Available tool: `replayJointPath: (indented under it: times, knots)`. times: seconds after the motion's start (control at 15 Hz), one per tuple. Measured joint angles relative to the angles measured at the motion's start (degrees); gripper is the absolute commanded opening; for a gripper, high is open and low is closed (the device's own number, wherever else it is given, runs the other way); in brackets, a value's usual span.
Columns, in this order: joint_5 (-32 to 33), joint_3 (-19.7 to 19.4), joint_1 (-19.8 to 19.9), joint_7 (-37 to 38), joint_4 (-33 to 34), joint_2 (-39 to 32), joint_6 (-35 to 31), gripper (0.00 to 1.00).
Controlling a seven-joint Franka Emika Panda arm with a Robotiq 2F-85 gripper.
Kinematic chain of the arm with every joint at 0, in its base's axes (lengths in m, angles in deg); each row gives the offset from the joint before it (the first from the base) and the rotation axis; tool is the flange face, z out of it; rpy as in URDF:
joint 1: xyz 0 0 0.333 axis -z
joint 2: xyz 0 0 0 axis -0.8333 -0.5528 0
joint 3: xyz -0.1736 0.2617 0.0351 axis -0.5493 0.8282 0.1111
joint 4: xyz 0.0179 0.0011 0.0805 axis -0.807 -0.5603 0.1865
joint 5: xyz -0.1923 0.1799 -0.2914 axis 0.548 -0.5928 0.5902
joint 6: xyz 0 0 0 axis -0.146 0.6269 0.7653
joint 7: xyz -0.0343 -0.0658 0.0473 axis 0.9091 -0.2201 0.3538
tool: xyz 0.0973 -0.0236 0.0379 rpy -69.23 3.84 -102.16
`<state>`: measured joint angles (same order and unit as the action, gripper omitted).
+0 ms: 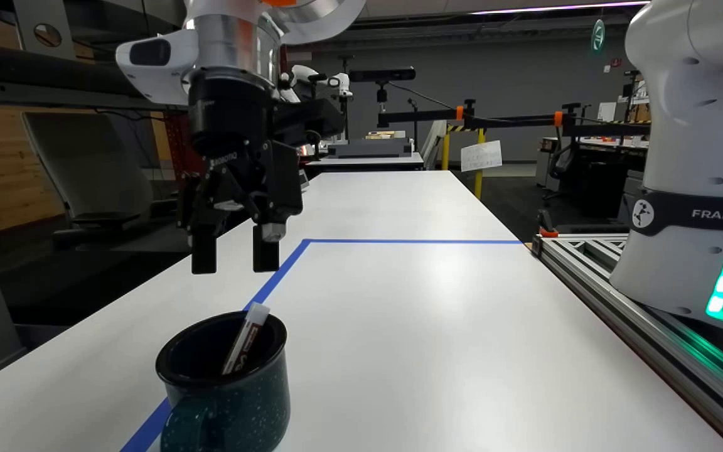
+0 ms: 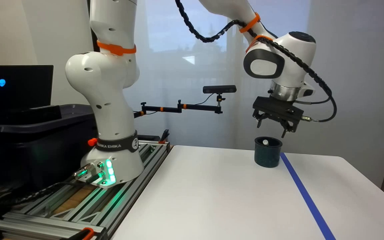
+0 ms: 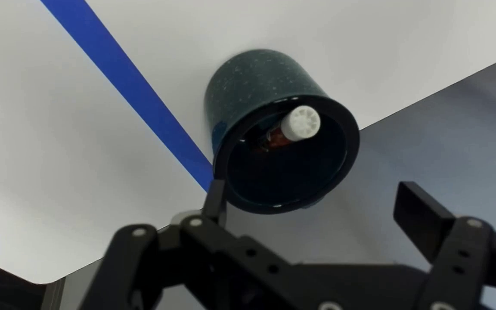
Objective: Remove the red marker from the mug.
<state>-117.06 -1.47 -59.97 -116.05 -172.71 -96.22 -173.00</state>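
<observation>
The dark teal, white-speckled mug stands upright on the white table in both exterior views [image 1: 242, 411] [image 2: 267, 156] and in the wrist view [image 3: 256, 79]. The red marker [image 1: 246, 339] leans inside it, with its pale end sticking up just past the rim. That end also shows in an exterior view [image 2: 265, 142] and in the wrist view [image 3: 302, 123], where a red-brown part shows below it. The marker's lower end is hidden in the mug. My gripper [image 1: 235, 258] is open and empty above the mug, apart from it; it also shows in an exterior view [image 2: 271, 129] and the wrist view [image 3: 312, 193].
Blue tape [image 2: 307, 196] runs along the white table [image 2: 212, 200] beside the mug. The mug's handle [image 1: 189, 424] sticks out at its side. The robot's base [image 2: 115, 166] stands on a metal frame at the table's edge. A camera on a black arm [image 2: 198, 107] stands beyond.
</observation>
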Motion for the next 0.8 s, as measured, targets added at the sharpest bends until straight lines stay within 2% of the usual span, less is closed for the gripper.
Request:
replayJointPath:
  times: [0.4, 0.47, 0.6, 0.8]
  knots:
    - [0.3, 2.1, -0.2, 0.0, -4.1, -1.1, -8.8, 1.0]
    - [0.3, 2.3, -0.2, 0.0, -4.6, -1.1, -9.9, 0.74]
    - [0.4, 2.7, -0.2, 0.0, -5.5, -1.1, -12.1, 0.73]
    - [0.5, 3.2, -0.1, 0.0, -6.1, -1.1, -14.2, 0.49]
